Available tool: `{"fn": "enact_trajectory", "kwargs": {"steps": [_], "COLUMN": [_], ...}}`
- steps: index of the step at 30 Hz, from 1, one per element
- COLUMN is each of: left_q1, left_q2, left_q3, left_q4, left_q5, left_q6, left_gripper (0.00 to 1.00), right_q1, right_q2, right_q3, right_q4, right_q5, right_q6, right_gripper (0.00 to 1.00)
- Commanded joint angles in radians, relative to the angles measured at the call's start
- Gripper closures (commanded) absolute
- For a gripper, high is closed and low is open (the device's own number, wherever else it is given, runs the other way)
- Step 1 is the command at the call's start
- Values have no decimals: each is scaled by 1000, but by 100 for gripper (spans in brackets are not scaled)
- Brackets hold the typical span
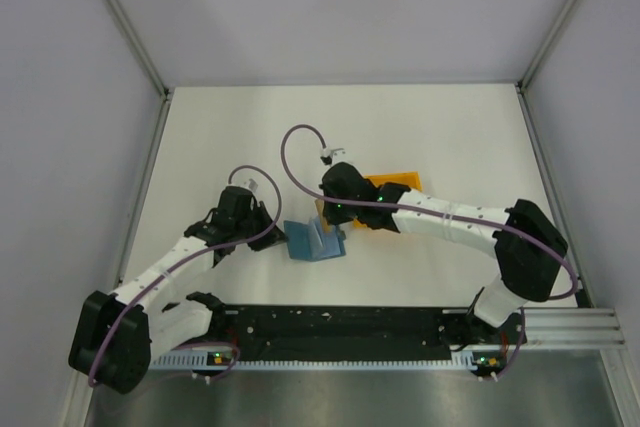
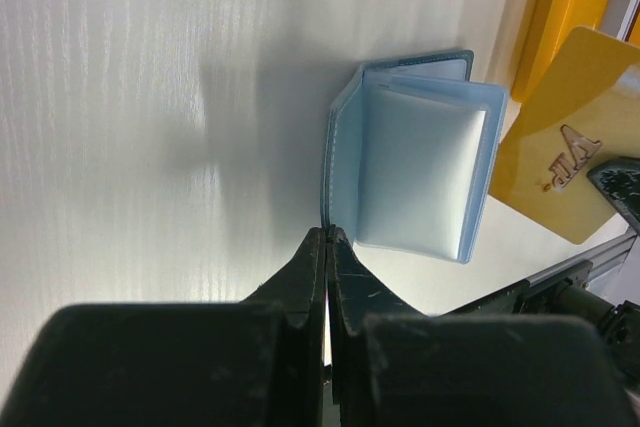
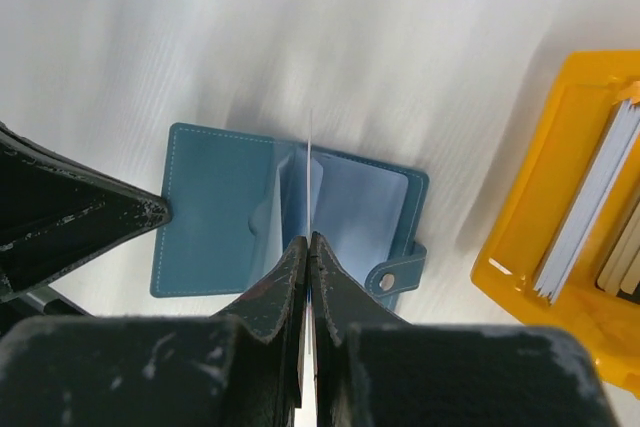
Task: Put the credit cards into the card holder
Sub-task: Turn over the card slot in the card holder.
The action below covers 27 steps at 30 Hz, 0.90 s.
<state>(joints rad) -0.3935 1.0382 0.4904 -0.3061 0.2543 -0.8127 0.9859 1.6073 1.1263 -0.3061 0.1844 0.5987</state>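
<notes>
At the lower middle of the top view, on the white table (image 1: 420, 127), the step in hand is the insertion of one card. The left tool (image 2: 327, 235) is closed with its tips at the edge of the single card holder (image 3: 215, 217), which is open but not flat; whether it pinches the cover or only presses on it, I cannot tell. Just beyond, the right tool (image 3: 309, 239) is closed on one yellow card (image 2: 560, 147), held on edge above the clear pockets. The next move, I think, calls for lowering this card exactly into a pocket mouth while the holder is kept steady. Farther right stands one orange tray (image 3: 520, 277) with several more cards (image 3: 590, 207) upright; I cannot count them exactly.
</notes>
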Motion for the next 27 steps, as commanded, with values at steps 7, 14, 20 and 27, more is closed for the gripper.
{"fn": "enact_trajectory", "kwargs": {"steps": [7,14,20,27], "left_q1": [-4,-4,-4,-5], "left_q2": [-17,-20,16,22], "left_q3": [5,-16,-42,-61], "left_q4": [-60,-101,-65,-45], "left_q5": [-78,-138,-132,-135], "left_q6": [4,26,21,24], "left_gripper": [100,100,100,100], "right_q1": [4,-46,-85,-116], "right_q2": [-67,-72,-57,-27], "right_q3": [38,-26,-94,-158], "right_q4": [-31,8,111,186], "right_q5": [57,-31,-181,-247], "right_q6": [-25,9,79,125], "right_gripper": [100,100,100,100]}}
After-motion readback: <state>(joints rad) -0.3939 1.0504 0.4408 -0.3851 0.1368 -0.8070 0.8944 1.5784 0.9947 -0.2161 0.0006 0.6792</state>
